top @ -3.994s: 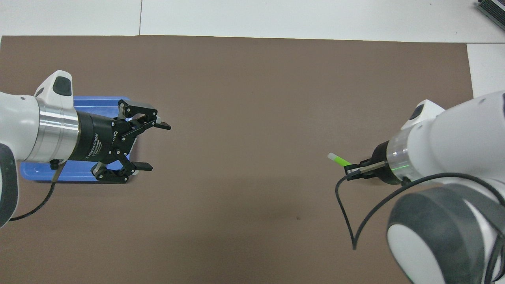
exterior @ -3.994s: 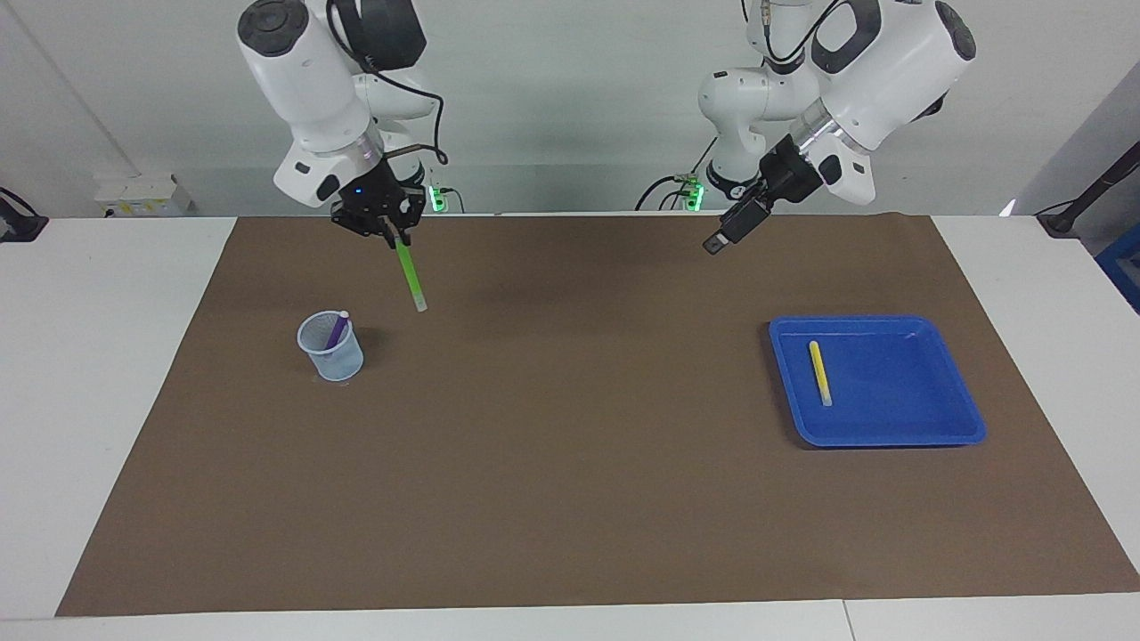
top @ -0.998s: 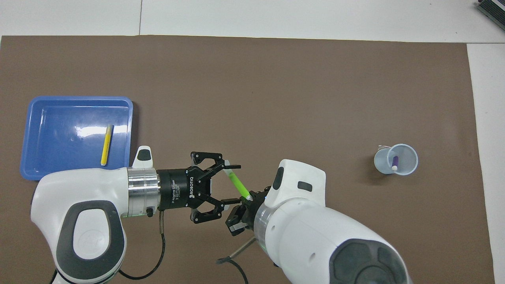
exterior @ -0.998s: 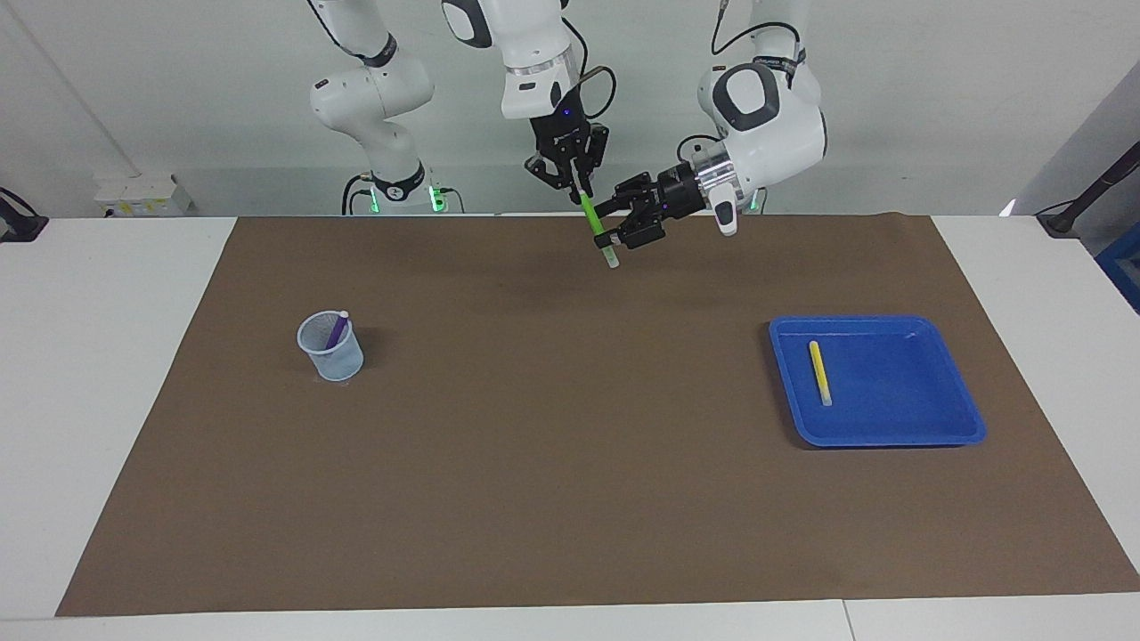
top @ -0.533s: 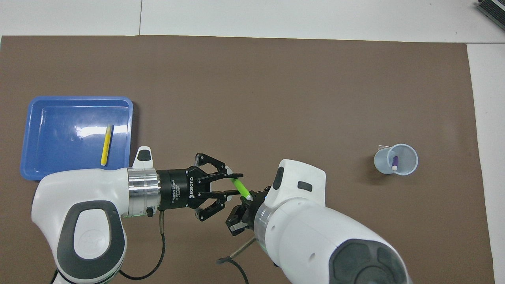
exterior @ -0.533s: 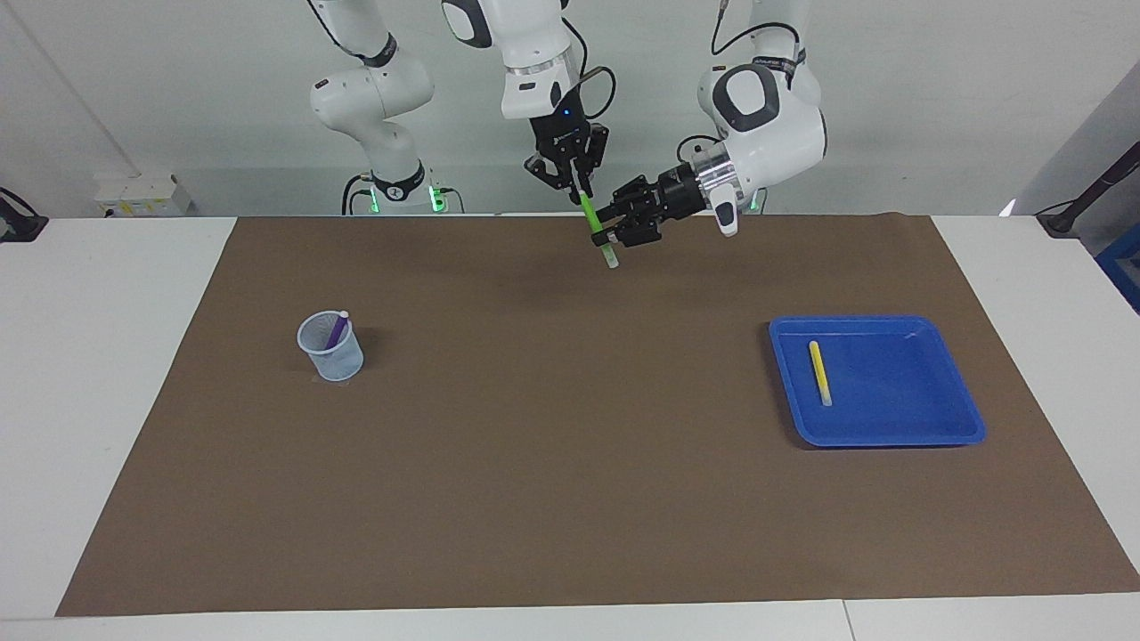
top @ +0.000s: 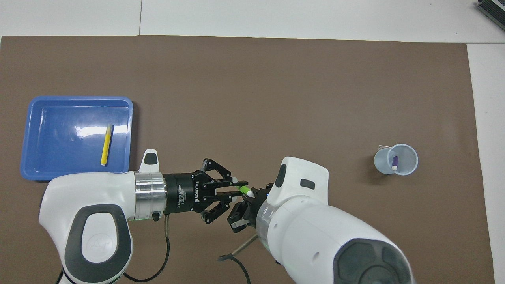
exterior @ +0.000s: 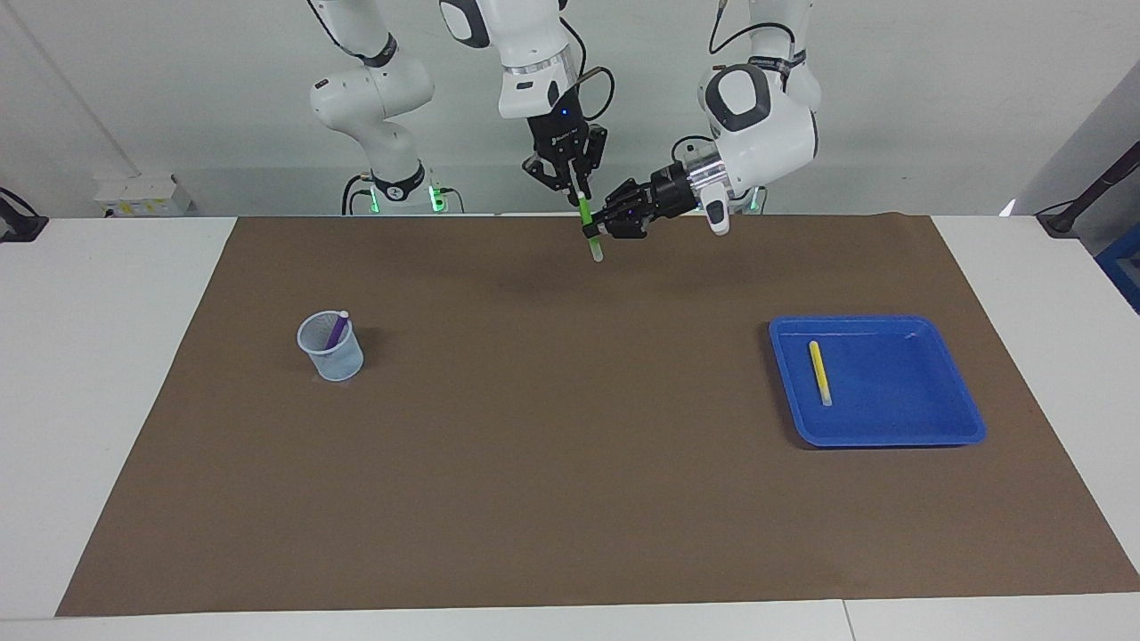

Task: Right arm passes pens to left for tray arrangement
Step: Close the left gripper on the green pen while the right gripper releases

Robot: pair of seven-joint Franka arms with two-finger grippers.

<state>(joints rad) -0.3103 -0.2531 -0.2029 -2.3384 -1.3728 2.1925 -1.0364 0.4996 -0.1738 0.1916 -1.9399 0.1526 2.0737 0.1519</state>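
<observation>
While both tools clamp it, green pen hangs near-upright, pale tip down.

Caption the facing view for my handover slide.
Both grippers, right and left, clamp the green pen mid-handover.

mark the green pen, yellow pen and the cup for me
green pen (exterior: 590, 234), facing view: on the green barrel, in air, both grippers shut on it.
yellow pen (exterior: 818, 370), facing view: mid-barrel, lying in the blue tray.
cup (exterior: 335, 358), facing view: on its translucent wall, below the purple pen.
</observation>
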